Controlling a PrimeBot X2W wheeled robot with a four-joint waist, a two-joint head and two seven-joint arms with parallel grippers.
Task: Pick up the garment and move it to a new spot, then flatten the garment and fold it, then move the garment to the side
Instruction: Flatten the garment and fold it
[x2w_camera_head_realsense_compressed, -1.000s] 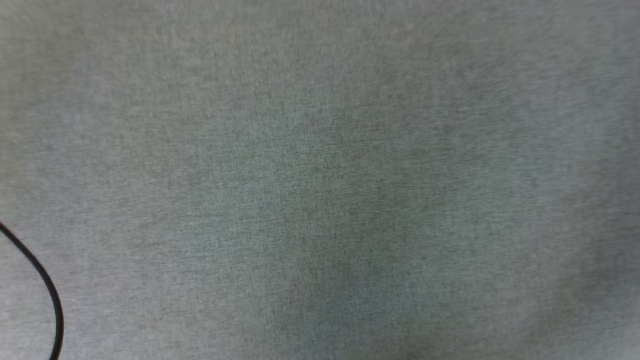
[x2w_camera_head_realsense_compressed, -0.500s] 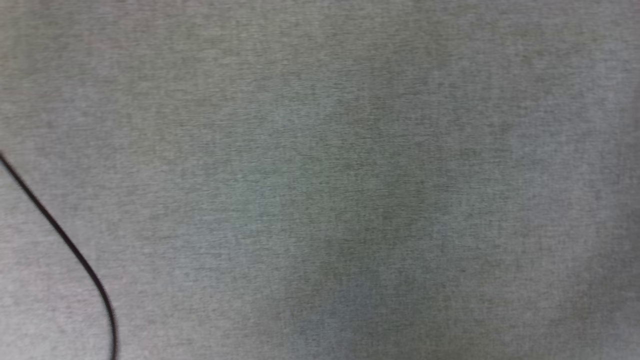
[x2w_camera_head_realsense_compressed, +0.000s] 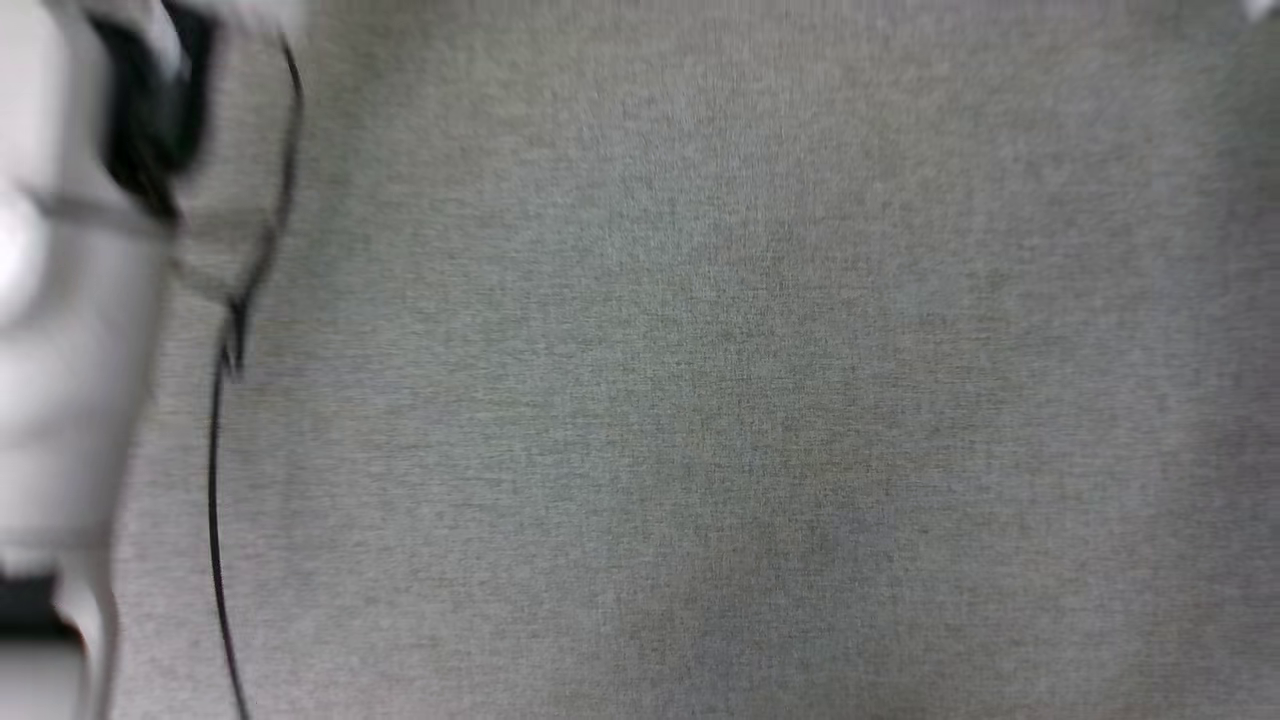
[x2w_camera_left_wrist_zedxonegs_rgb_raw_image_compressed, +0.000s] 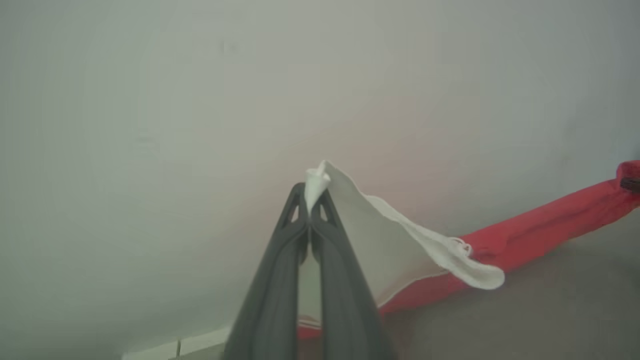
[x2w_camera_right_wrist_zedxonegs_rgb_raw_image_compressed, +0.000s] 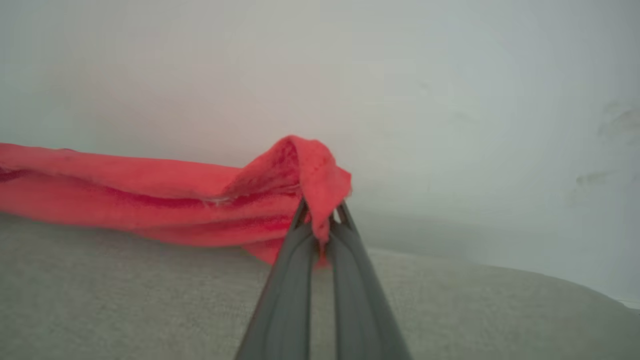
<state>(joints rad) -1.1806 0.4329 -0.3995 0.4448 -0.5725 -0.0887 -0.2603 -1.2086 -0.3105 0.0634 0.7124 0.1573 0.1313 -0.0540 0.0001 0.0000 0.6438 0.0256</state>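
A white corner of the garment (x2w_camera_left_wrist_zedxonegs_rgb_raw_image_compressed: 400, 240) is pinched between the tightly pressed fingers of the left gripper (x2w_camera_left_wrist_zedxonegs_rgb_raw_image_compressed: 311, 200). From there the red body is drawn out as a bunched band just above the grey cloth surface (x2w_camera_right_wrist_zedxonegs_rgb_raw_image_compressed: 125, 300), perhaps grazing it. At the right, a red fold is clamped by the right gripper (x2w_camera_right_wrist_zedxonegs_rgb_raw_image_compressed: 322, 212), whose fingers are likewise pressed together.

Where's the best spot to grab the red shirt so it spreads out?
By its two far ends, one from each side, probably: the left gripper pinches the white sleeve tip, the right gripper a red edge fold. The shirt is limp, so it stretches into a band between them.
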